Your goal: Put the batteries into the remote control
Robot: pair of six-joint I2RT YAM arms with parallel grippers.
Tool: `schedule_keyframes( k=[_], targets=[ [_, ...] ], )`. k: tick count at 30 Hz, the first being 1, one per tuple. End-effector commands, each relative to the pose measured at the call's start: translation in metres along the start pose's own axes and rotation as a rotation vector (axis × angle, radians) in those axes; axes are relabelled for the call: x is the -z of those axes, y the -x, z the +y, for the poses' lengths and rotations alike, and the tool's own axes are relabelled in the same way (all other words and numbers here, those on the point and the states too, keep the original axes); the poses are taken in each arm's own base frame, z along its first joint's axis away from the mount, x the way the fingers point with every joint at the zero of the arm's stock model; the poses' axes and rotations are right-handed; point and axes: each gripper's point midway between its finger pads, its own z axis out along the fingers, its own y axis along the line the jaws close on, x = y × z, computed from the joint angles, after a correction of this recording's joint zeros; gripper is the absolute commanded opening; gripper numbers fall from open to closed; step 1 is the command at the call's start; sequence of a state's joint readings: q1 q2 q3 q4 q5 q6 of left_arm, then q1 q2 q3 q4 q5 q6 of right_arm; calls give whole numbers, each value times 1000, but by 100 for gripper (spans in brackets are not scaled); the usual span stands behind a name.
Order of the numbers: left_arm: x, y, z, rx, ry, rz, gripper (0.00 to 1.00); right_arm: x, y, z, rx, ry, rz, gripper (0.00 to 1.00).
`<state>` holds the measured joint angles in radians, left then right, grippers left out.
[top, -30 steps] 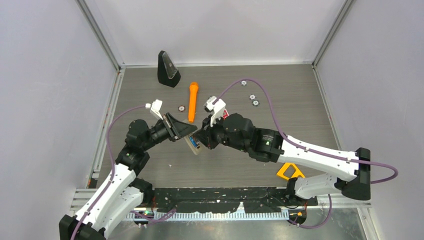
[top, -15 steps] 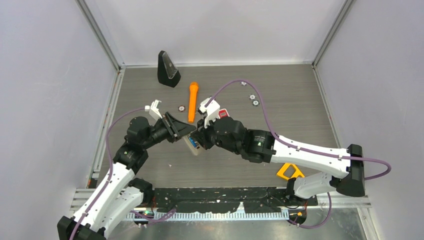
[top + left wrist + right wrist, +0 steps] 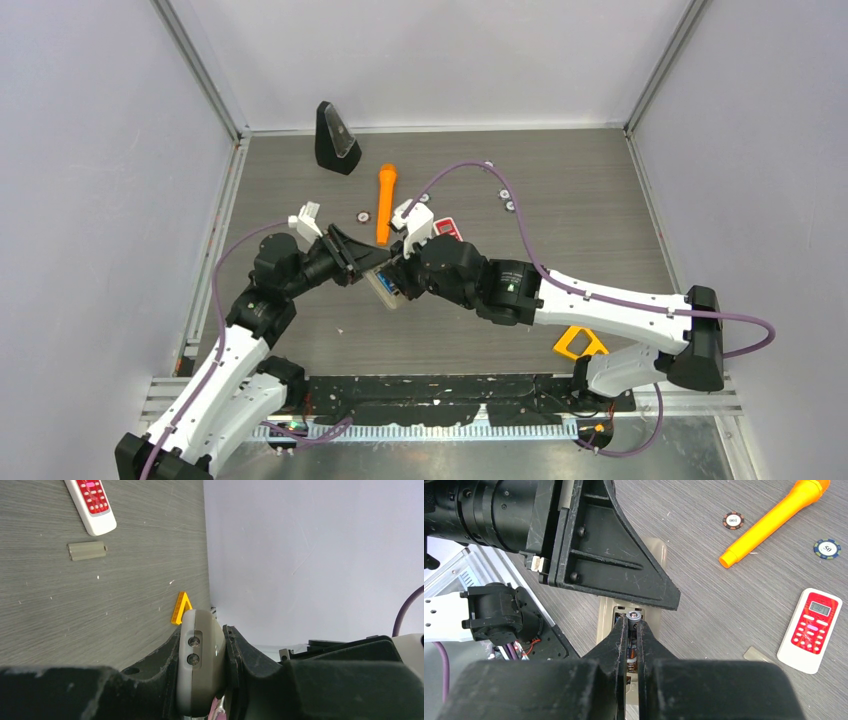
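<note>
- Progress is mid-step: the left gripper [image 3: 372, 266] is clamped across the sides of a grey remote [image 3: 605, 622] and holds it up off the table [image 3: 560, 190], with the open battery bay turned toward the other arm.
- The right gripper [image 3: 632, 635] has its fingers pinched together on one battery [image 3: 633, 615]. The battery's silver end pokes out just past the fingertips, lined up along the bay and right at it.
- Whether that battery is already bedded in or only resting at the bay I cannot tell, because the fingers cover most of it.
- From above, a blue patch shows inside the bay. It may be another battery already in place, but that is a guess.
- What is left, as I judge it: press this battery home, let go, and add any more that are needed.
- The grey cover [image 3: 87, 550] lies on the table near a red-and-white remote [image 3: 91, 505], so closing up is not yet done.
- No loose batteries show on the table in these views.
- Room at the bay is tight. The left gripper's broad black finger overhangs the bay's far end, and the two grippers almost touch.
- Farther out there is more space. An orange stick [image 3: 384, 203] and a few chips [image 3: 732, 520] lie just beyond the work, a black wedge [image 3: 335, 138] stands far back, and a yellow triangle [image 3: 579, 343] sits near the right arm's base.
- The side walls are well apart from both grippers.
</note>
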<state>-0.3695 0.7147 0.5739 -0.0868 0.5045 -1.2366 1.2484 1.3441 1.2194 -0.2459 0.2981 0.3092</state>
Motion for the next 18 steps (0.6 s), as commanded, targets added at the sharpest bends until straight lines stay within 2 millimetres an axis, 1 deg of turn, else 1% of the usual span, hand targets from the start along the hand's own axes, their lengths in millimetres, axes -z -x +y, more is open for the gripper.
schedule_keyframes(
  k=[1, 9, 11, 16, 18],
  targets=[
    [5, 11, -29, 4, -71, -39, 0, 0, 18, 5, 11, -2, -45, 5],
    [6, 13, -32, 20, -91, -46, 0, -5, 3, 7, 28, 18, 1, 6],
    [5, 14, -30, 19, -88, -48, 0, -5, 1, 8, 29, 25, 9, 7],
    [4, 15, -29, 16, -89, -53, 0, -5, -3, 13, 28, 45, 45, 17],
    [4, 16, -28, 16, -86, -58, 0, -5, -4, 15, 24, 51, 56, 18]
  ],
)
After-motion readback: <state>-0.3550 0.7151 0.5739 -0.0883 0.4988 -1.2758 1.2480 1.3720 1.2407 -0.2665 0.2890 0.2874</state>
